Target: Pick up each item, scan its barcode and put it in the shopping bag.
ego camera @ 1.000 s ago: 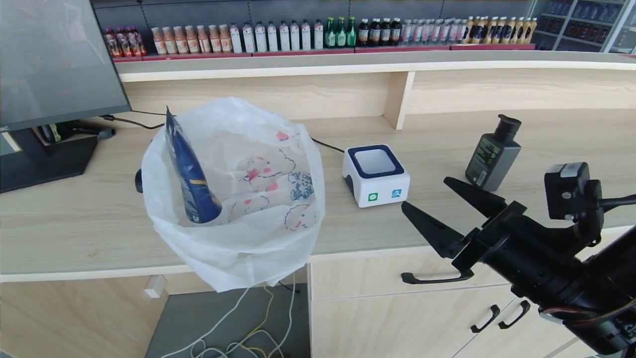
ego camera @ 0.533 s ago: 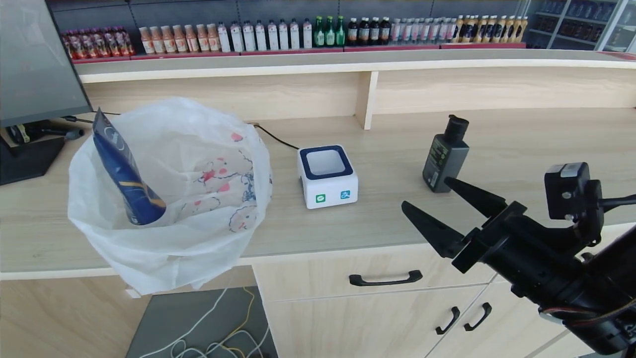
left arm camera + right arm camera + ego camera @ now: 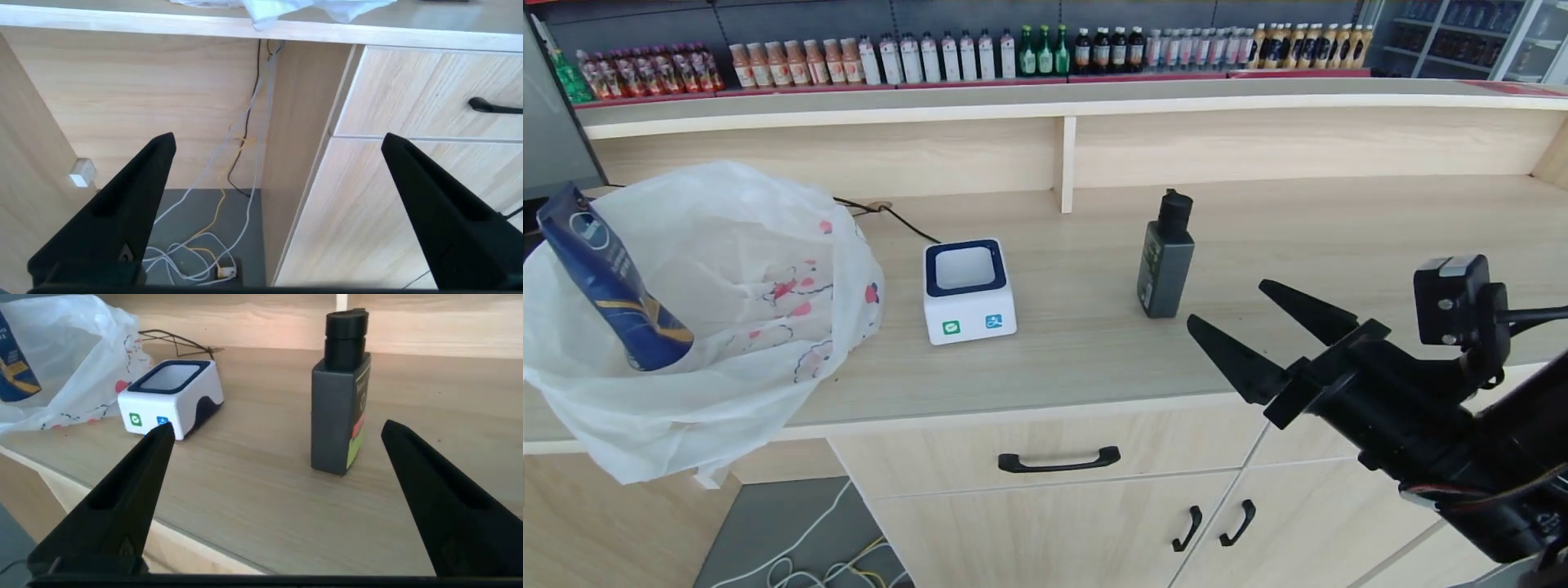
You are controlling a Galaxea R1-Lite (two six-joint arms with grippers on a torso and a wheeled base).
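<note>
A dark grey bottle [image 3: 1165, 256] with a black cap stands upright on the wooden counter [image 3: 1094, 343]; the right wrist view shows the bottle [image 3: 341, 397] straight ahead. My right gripper [image 3: 1262, 336] hangs open in front of the counter edge, nearer than the bottle and to its right, holding nothing. The white barcode scanner [image 3: 968, 290] with a blue-rimmed window sits left of the bottle, and I see the scanner [image 3: 170, 396] beside the bag. The white shopping bag [image 3: 686, 318] at the counter's left holds a blue pouch [image 3: 609, 282]. My left gripper [image 3: 278, 204] is open in front of the counter, about level with its top.
Drawers and cupboard doors with black handles [image 3: 1058, 463] lie under the counter. A raised back shelf [image 3: 1062, 106] with a divider runs behind the work area. Loose cables [image 3: 204, 245] lie on the floor in the recess under the bag.
The head camera has swung to the right, so bag, scanner and bottle all sit further left in the picture. The right gripper stays open and has moved to the right along the counter.
</note>
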